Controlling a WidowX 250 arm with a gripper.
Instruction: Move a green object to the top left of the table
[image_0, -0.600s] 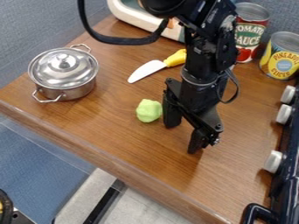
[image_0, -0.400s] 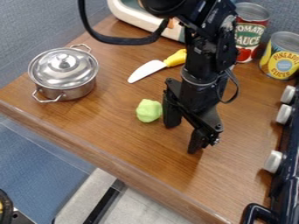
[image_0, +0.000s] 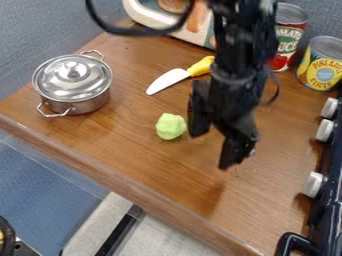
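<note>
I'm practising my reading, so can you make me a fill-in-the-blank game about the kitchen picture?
The lumpy thing beside the tool is coloured ____.
The knife handle is coloured ____.
The pot is covered by its ____.
The tool is coloured ____.

Missing words: green; yellow; lid; black.

My wooden table (image_0: 153, 170) bears a green lump (image_0: 171, 126); from it, I see a lidded pot (image_0: 73, 82) at ten o'clock, a knife (image_0: 168, 80) at twelve, a white-edged object (image_0: 147, 16) beyond, a red can (image_0: 289, 35) and yellow can (image_0: 322, 65) towards two.
</note>
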